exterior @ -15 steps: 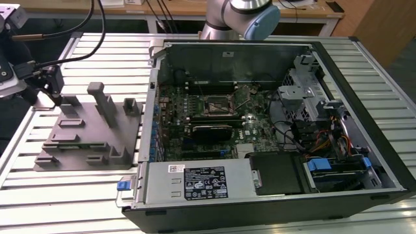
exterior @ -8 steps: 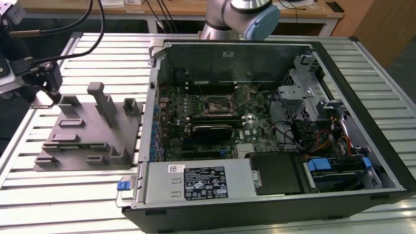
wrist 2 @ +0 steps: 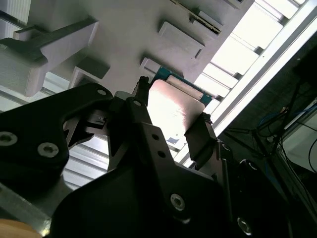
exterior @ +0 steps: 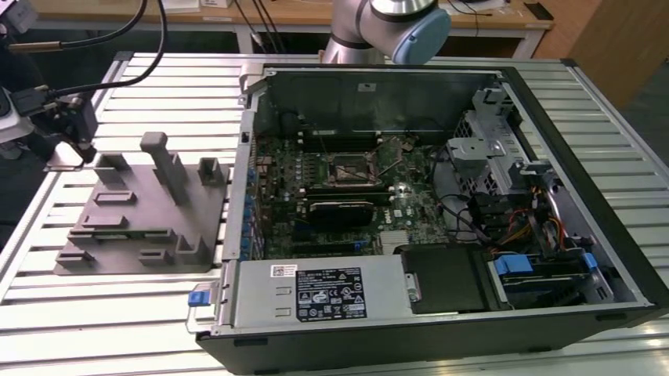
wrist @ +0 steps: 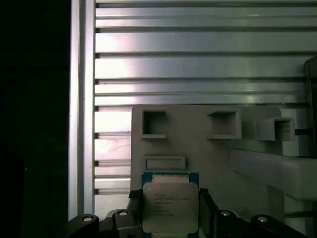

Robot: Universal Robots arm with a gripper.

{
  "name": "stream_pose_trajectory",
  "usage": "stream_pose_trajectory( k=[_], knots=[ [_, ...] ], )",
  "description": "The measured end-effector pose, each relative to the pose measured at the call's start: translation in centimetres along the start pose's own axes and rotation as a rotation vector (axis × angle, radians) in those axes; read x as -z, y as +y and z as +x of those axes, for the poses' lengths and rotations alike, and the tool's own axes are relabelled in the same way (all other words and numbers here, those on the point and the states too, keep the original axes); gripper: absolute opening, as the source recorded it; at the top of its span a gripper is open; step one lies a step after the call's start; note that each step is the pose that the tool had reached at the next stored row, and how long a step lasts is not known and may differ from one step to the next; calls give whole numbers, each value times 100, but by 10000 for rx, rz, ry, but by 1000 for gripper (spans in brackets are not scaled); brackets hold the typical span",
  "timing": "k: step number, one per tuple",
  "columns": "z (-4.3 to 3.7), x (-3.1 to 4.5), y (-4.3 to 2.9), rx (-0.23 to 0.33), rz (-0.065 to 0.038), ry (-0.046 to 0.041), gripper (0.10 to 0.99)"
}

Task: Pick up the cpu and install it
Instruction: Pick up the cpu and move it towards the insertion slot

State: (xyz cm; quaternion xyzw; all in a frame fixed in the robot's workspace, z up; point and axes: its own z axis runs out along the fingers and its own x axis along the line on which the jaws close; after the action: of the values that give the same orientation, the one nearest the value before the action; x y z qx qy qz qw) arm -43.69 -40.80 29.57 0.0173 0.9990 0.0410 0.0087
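- The claw [exterior: 69,150] stands at the corner of the grey fixture [exterior: 136,227] on the exterior view's left. It stands wide on the cpu [wrist: 170,207], and in both wrist views a finger [wrist: 134,210] presses each opposite edge.
- The cpu lies flat, metal top up, over the fixture's edge, just beside a shallow pocket. It is already clear of the fixture.
- The hold is on thin edges only — a small tilt or a jolt could let the chip swivel or drop onto the slatted desk [exterior: 125,313].
- A raised block of the fixture stands near, and a sideways sweep made too low could catch on it.
- The motherboard socket [exterior: 345,168] lies well apart, inside the open computer case [exterior: 601,235]. The case walls and loose cables there could snag the arm.
- A chip set down skewed or turned the wrong way would likely bend the socket's contacts — the gravest risk here.
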Motion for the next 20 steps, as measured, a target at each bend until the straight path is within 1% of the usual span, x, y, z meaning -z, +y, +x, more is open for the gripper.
stream_pose_trajectory(
  k=[20],
  knots=[
    [-3,203,17,0,-2,1,541]
  ],
)
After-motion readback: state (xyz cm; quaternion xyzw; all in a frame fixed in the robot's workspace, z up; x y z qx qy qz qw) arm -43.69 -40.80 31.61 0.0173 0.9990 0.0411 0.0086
